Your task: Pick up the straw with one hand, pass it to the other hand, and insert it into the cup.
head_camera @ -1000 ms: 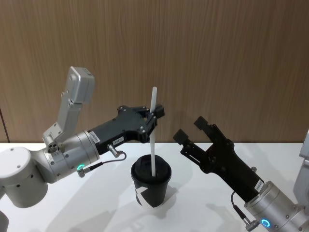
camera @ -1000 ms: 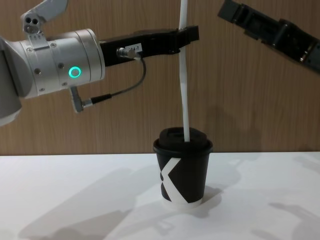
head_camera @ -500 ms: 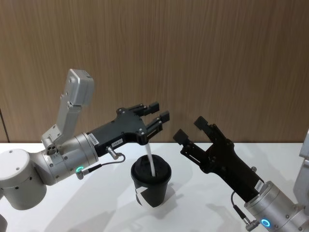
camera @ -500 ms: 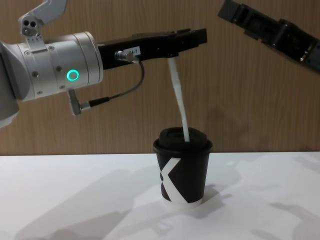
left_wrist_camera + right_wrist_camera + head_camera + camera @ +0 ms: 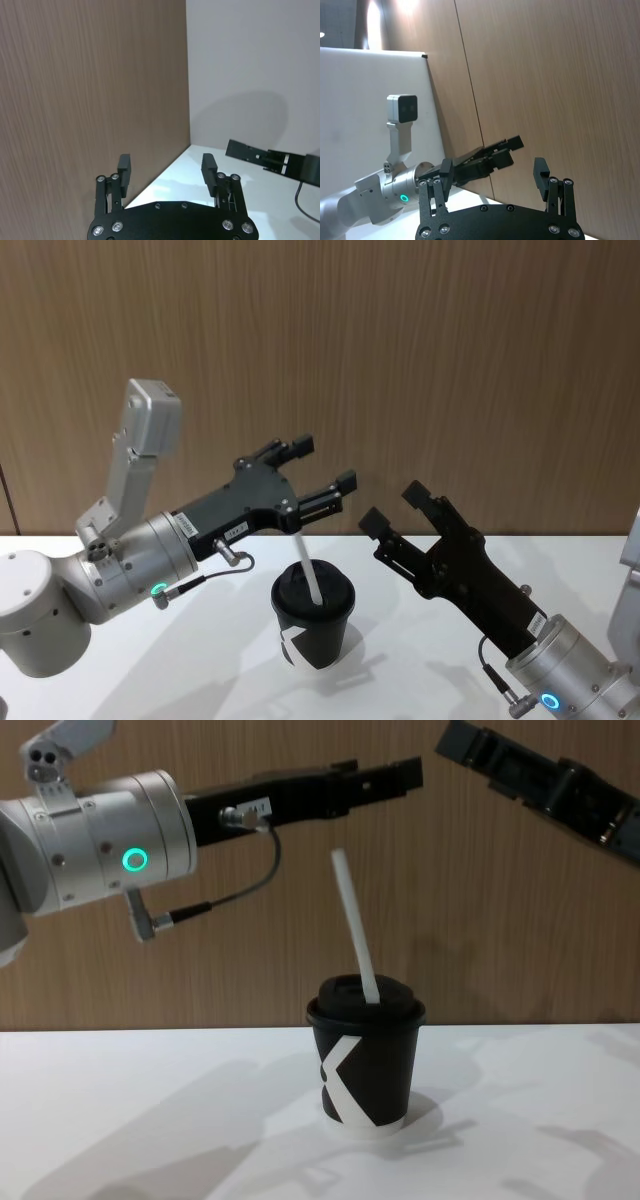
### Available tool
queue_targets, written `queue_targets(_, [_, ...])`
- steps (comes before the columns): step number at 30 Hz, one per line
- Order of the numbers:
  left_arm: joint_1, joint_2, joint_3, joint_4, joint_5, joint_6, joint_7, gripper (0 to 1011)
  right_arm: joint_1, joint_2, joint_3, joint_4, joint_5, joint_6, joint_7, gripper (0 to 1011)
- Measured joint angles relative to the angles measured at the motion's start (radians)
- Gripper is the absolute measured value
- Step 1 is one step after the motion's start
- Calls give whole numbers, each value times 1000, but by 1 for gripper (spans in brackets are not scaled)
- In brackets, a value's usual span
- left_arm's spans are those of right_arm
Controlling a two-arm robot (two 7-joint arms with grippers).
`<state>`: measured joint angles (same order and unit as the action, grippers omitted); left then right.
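Your straw [image 5: 308, 581] stands in the cup [image 5: 312, 626], its lower end through the hole in the black domed lid and its upper end leaning toward 11 o'clock in the chest view. Nothing grips it; its free top sits just below the left claw [image 5: 322, 468] and apart from it.

Your left claw, the one on the silver wrist with the green ring [image 5: 133, 860], hangs above the cup with its fingers [image 5: 208, 167] spread wide apart and holding nothing. In the chest view it [image 5: 395, 775] reaches in from 9 o'clock toward the middle, well above the lid. A black cable [image 5: 222, 898] loops under that wrist. In the left wrist view you can see both black fingers parted, with the wood wall between and behind them.

Your right claw [image 5: 398, 507] is raised at about 3 o'clock from the cup in the head view, near it but clear of both cup and straw. Its fingers [image 5: 540, 175] also stand apart and hold nothing. In the chest view it [image 5: 462, 742] enters from the upper right corner, higher than the straw's top. In the right wrist view the left claw [image 5: 507, 149] shows beyond the right one.

The cup sits upright on the white worktop [image 5: 150, 1120], its white K-like mark [image 5: 338, 1071] turned toward the chest camera and its white bottom rim resting flat. The wood-panelled wall [image 5: 400, 360] rises behind everything.
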<state>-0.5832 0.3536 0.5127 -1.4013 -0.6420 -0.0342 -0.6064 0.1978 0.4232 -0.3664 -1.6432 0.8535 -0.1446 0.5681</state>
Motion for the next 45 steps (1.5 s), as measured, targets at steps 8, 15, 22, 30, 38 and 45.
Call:
queue_targets(8, [28,12,-29,-58,-10,-17,23,1003,0,0,0,0,0,0,0,1001])
queue_targets(15, [52,23,-52,-101,-16,-22,45,1003,0,0,0,0,0,0,0,1001])
queue_targets(22, [68,30,-67,-129,-20,-24,60,1003,0,0,0,0,0,0,0,1001])
queue_targets(30, [79,34,-77,-147,-22,-25,70,1003,0,0,0,0,0,0,0,1001])
queue_targets(38, [84,37,-82,-155,-23,-26,74,1003,0,0,0,0,0,0,0,1001])
queue_targets(45, [87,37,-84,-160,-24,-26,77,1003,0,0,0,0,0,0,0,1001])
